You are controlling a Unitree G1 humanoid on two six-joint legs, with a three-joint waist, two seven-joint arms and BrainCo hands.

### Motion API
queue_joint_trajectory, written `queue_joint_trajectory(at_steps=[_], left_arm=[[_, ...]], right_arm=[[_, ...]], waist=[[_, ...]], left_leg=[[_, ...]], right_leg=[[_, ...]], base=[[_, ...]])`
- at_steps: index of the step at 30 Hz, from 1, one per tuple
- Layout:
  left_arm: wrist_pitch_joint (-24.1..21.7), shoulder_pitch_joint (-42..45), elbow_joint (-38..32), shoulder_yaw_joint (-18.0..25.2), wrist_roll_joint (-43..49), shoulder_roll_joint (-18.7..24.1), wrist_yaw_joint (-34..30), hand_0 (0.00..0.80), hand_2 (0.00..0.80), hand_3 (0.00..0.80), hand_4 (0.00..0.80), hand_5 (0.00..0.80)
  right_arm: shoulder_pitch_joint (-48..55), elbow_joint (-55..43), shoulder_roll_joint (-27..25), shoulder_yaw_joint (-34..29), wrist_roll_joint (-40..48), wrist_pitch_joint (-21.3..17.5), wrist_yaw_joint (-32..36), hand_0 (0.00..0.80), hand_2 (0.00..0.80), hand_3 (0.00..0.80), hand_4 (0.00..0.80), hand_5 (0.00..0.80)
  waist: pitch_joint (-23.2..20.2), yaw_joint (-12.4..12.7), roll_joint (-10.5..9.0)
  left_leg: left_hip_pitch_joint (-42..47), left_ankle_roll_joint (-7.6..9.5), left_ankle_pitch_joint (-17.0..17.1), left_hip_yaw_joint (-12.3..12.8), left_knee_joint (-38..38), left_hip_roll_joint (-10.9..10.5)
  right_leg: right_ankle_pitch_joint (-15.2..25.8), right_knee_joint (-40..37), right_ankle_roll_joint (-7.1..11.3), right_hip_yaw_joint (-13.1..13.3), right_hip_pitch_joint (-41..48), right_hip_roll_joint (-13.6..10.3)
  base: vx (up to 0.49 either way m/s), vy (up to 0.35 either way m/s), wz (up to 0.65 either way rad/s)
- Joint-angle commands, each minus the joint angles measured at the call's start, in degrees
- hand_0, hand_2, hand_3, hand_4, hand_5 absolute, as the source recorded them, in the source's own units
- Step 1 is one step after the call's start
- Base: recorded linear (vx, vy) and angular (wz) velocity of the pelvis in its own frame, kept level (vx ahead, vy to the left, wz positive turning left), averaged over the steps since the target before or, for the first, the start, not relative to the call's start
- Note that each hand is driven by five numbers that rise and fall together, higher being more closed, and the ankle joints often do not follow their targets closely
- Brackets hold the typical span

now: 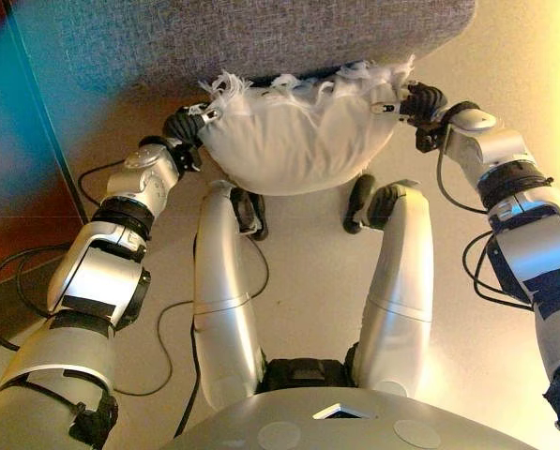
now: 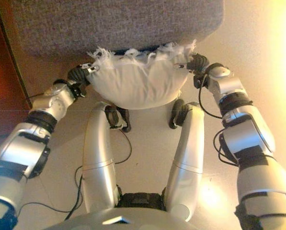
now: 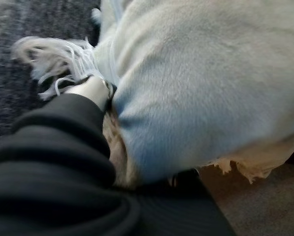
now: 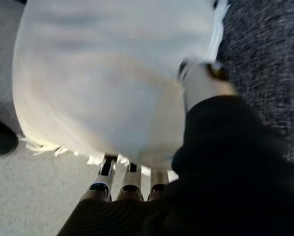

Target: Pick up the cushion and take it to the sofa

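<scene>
A white cushion (image 1: 298, 141) with a fringed edge hangs between my two hands, its far edge against the front of the grey sofa (image 1: 242, 37). My left hand (image 1: 188, 127) grips its left end; in the left wrist view the thumb (image 3: 92, 91) lies on the cushion (image 3: 201, 88) near the fringe, and the fingers are hidden under it. My right hand (image 1: 420, 101) grips the right end; in the right wrist view its fingers (image 4: 129, 184) curl under the cushion (image 4: 102, 83) with the thumb on the other face.
The sofa's grey seat fills the far side of the view. A dark panel (image 1: 17, 159) stands along the left. Pale floor (image 1: 514, 56) shows to the right of the sofa and below the cushion.
</scene>
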Motion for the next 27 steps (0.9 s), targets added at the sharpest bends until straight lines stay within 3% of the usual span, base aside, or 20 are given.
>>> queue_joint_trajectory(at_steps=[1,12,17,23,27], left_arm=[[-2.5,-5.2,-2.8,1.1,-0.5,-3.1,-1.7,0.800,0.800,0.800,0.800,0.800],[-4.5,-4.1,-4.6,2.0,-0.4,-2.9,-1.3,0.800,0.800,0.800,0.800,0.800],[-6.8,-3.7,-5.7,2.4,-1.0,-2.9,-2.0,0.800,0.800,0.800,0.800,0.800],[-13.2,-0.2,-10.8,3.9,1.4,-4.1,1.3,0.800,0.800,0.800,0.800,0.800],[-20.2,7.3,-16.3,5.8,4.9,-6.1,4.7,0.800,0.800,0.800,0.800,0.800]], right_arm=[[-5.4,-2.2,2.6,2.9,-0.6,-2.4,0.8,0.800,0.800,0.800,0.800,0.800],[-4.5,-3.6,2.1,2.5,-1.3,-2.2,-0.9,0.800,0.800,0.800,0.800,0.800],[-4.2,-4.2,2.0,2.1,-1.4,-4.0,-2.6,0.800,0.800,0.800,0.800,0.800],[0.3,-10.9,2.6,-1.0,1.5,-9.3,-6.4,0.800,0.800,0.800,0.800,0.800],[8.9,-20.7,3.4,-4.2,1.4,-15.6,-12.1,0.800,0.800,0.800,0.800,0.800]], waist=[[0.2,-0.2,2.14],[0.2,0.0,2.24],[0.2,0.0,2.23],[0.2,-0.1,1.89],[0.2,-0.2,1.45]], left_leg=[[3.0,-0.19,-0.6,0.9,-3.5,0.4],[2.7,-0.40,-0.4,1.1,-3.8,0.4],[3.0,-0.54,-0.3,1.1,-4.5,0.5],[6.1,-1.58,1.1,1.2,-9.4,0.5],[9.6,-2.44,2.9,1.4,-14.6,0.6]], right_leg=[[2.0,-6.4,-0.74,2.8,4.6,-1.7],[2.4,-7.0,-0.64,2.7,4.4,-1.8],[2.5,-7.7,-0.57,2.5,4.8,-1.7],[3.9,-12.0,0.20,1.7,7.7,-0.8],[5.5,-16.1,1.18,0.9,11.1,0.1]], base=[[0.000,0.000,0.00],[0.000,0.000,0.00],[0.000,0.000,0.00],[-0.002,-0.011,-0.01],[-0.001,-0.031,-0.06]])
